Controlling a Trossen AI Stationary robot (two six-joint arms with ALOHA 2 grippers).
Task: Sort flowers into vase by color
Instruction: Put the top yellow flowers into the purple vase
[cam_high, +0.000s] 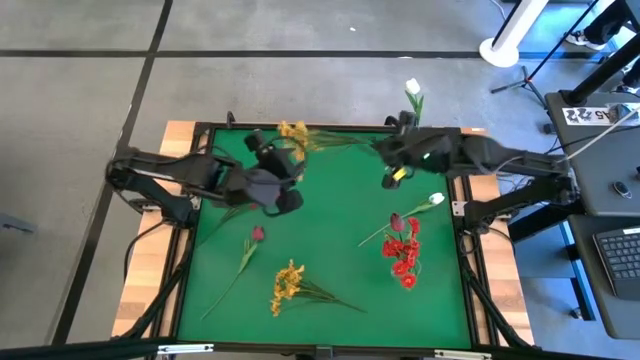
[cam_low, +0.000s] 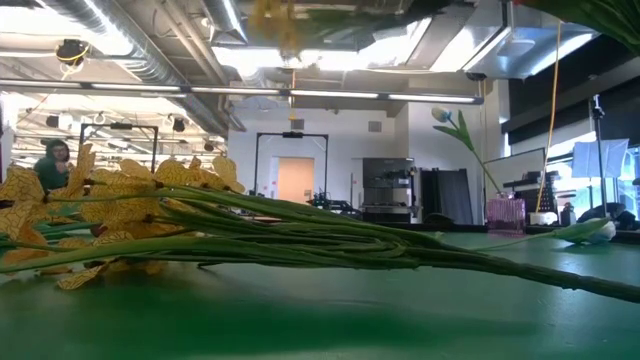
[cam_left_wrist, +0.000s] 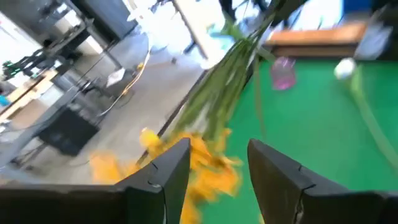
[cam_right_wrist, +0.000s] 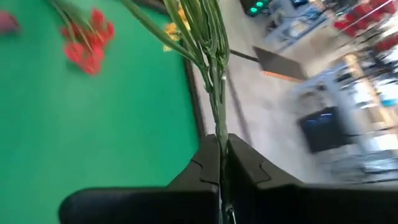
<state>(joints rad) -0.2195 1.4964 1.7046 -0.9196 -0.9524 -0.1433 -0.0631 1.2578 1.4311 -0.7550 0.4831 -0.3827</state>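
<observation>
Right tool (cam_right_wrist: 219, 155) clamps the green stems of a yellow artificial flower spray (cam_high: 293, 133) near the green tabletop's (cam_high: 330, 250) far edge, left tool (cam_left_wrist: 217, 165) parted beside its blooms, one white tulip in a pink vase, other flowers unsorted.

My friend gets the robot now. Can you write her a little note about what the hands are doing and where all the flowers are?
Right gripper: shut on the stems of a yellow bunch at the mat's far edge.
Left gripper: open, by that bunch's blooms.
On the green mat: second yellow bunch near front, dark pink bud on the left, red flowers and a white tulip on the right.
One white tulip stands beyond the far edge.
Left: nearly all the sorting.
</observation>
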